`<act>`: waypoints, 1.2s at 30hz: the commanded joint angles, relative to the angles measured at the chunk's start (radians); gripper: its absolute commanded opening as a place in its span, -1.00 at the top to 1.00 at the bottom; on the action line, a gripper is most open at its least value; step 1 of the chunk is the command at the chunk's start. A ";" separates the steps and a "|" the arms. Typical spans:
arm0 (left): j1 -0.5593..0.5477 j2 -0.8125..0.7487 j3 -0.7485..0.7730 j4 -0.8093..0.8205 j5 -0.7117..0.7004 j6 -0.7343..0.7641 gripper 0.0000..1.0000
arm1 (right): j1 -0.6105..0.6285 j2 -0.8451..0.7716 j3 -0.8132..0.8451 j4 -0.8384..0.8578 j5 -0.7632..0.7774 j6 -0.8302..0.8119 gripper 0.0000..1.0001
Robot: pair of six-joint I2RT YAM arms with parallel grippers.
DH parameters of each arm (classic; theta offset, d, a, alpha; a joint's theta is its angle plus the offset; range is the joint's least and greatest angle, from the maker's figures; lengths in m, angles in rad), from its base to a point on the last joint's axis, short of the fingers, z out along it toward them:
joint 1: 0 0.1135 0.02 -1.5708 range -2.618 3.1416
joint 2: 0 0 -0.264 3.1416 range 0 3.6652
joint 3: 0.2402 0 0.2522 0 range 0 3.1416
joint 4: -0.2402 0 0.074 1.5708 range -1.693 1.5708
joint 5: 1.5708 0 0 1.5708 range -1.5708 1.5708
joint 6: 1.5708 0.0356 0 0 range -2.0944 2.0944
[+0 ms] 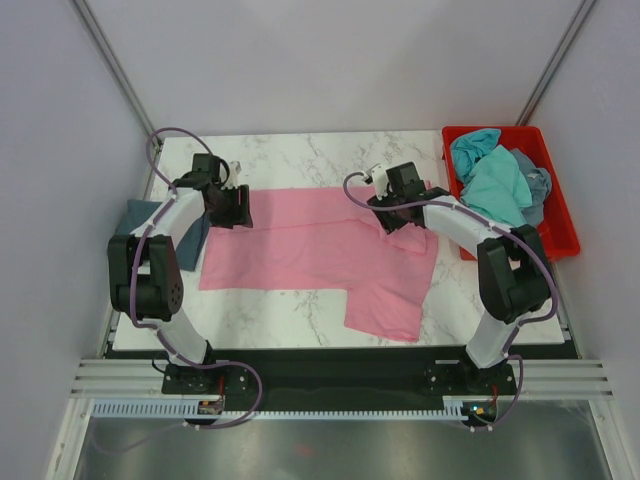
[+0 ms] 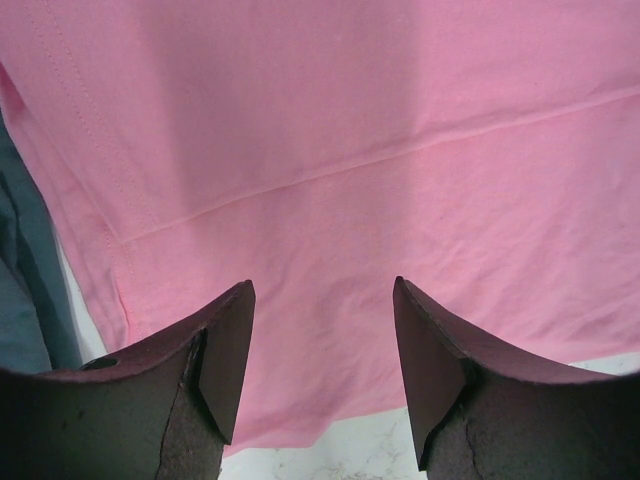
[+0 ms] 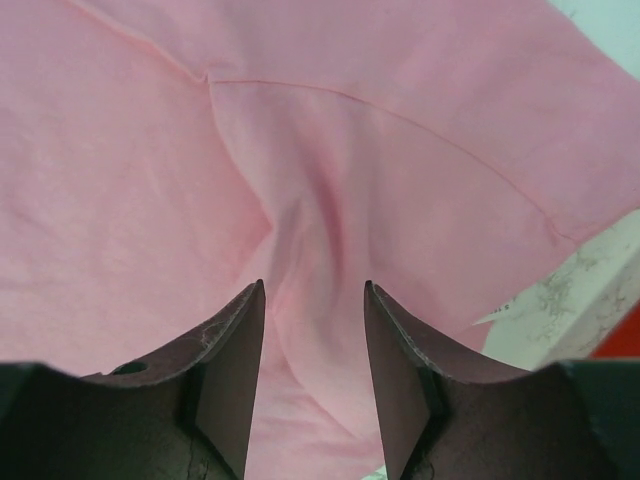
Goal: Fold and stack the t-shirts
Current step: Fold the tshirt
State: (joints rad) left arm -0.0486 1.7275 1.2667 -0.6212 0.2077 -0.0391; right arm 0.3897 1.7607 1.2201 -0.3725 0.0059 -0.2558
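A pink t-shirt [image 1: 310, 250] lies spread on the marble table, partly folded, one sleeve hanging toward the front right. My left gripper [image 1: 232, 212] is open over its far left edge; the wrist view shows pink cloth [image 2: 330, 150] under open jaws. My right gripper [image 1: 397, 222] is open over the shirt's far right part, above a crease of pink cloth [image 3: 310, 260]. A slate-blue shirt [image 1: 150, 225] lies folded at the table's left edge and shows in the left wrist view [image 2: 25, 290]. Turquoise [image 1: 495, 185] and grey-blue [image 1: 538, 185] shirts lie in the crate.
A red plastic crate [image 1: 560, 230] stands at the back right corner of the table. The marble table [image 1: 270, 315] shows bare at the front left. Grey walls close in the sides and back.
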 commanded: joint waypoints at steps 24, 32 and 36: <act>-0.010 -0.020 0.026 0.017 -0.033 -0.021 -0.31 | 0.029 0.109 0.058 -0.032 -0.018 0.001 0.91; -0.010 -0.005 0.031 0.020 -0.018 -0.030 -0.31 | 0.025 0.040 0.038 -0.014 0.100 -0.039 1.00; -0.010 0.001 0.037 0.023 -0.013 -0.031 -0.31 | 0.012 0.042 0.035 0.006 0.149 -0.040 1.00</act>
State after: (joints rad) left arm -0.0547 1.7275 1.2667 -0.6209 0.1856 -0.0391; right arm 0.4133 1.8393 1.2407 -0.3962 0.0826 -0.2817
